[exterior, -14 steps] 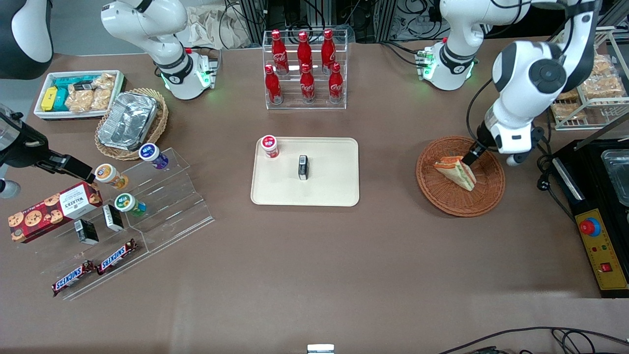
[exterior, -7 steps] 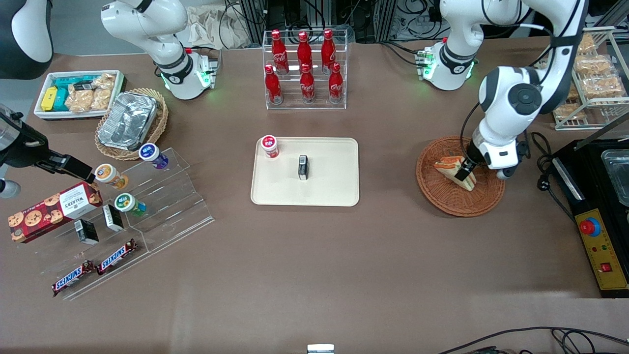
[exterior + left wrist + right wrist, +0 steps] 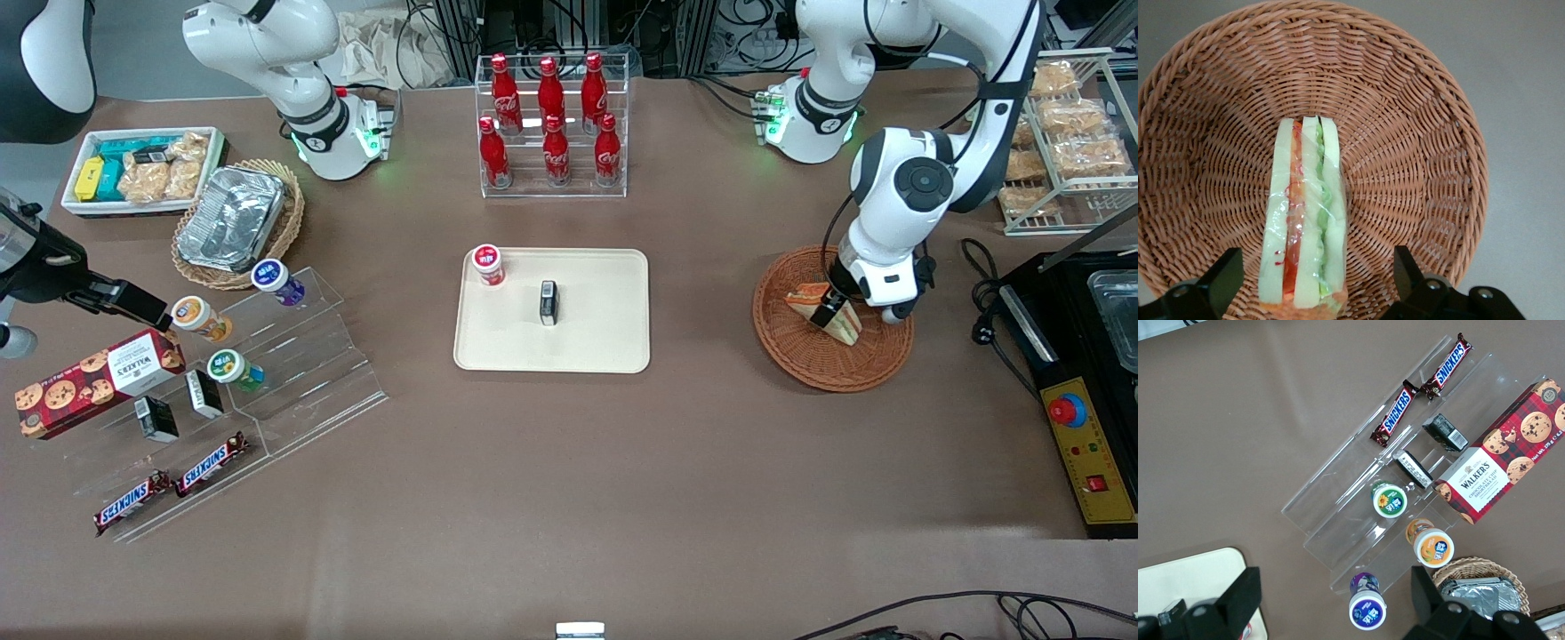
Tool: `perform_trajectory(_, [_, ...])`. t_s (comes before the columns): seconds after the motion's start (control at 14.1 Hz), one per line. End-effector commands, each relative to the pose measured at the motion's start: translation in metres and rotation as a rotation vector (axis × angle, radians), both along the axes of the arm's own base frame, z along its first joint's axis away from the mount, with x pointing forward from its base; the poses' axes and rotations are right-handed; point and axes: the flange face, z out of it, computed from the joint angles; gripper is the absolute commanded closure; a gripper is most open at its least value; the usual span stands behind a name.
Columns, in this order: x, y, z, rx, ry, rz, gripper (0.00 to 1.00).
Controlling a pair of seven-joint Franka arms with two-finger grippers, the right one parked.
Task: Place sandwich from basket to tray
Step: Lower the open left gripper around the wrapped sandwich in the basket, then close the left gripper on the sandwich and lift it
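The sandwich is a plastic-wrapped wedge of pale bread with red and green filling. It stands on edge in the round reddish-brown wicker basket, whose woven wall surrounds it. My left gripper is lowered into the basket over the sandwich. The gripper is open, with one black finger on each flank of the wedge and a small gap on both sides. The cream tray lies at the table's middle, toward the parked arm from the basket.
On the tray stand a red-capped jar and a small black box. A rack of cola bottles is farther from the camera than the tray. A black appliance and a wire snack rack flank the basket.
The left arm has swung toward the tray's side and lowered, bringing the gripper down closer to the sandwich. The sandwich has stayed where it was.
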Motion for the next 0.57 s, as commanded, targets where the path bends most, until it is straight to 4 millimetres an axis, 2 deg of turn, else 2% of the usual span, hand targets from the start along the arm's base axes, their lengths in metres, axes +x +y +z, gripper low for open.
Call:
perform_trajectory(0.0, [-0.003,-0.004,-0.005,0.027,-0.015,0.001,0.29])
perform_trajectory(0.07, [-0.002,-0.005,-0.004,0.030,-0.020,0.002,0.50])
perform_trajectory(0.14, [-0.001,-0.005,-0.003,0.029,-0.023,0.004,0.65])
perform_trajectory(0.28, [0.001,-0.004,0.001,0.027,-0.030,0.013,0.90])
perform_trajectory(0.5, [0.006,-0.002,0.024,0.037,-0.032,0.011,0.95])
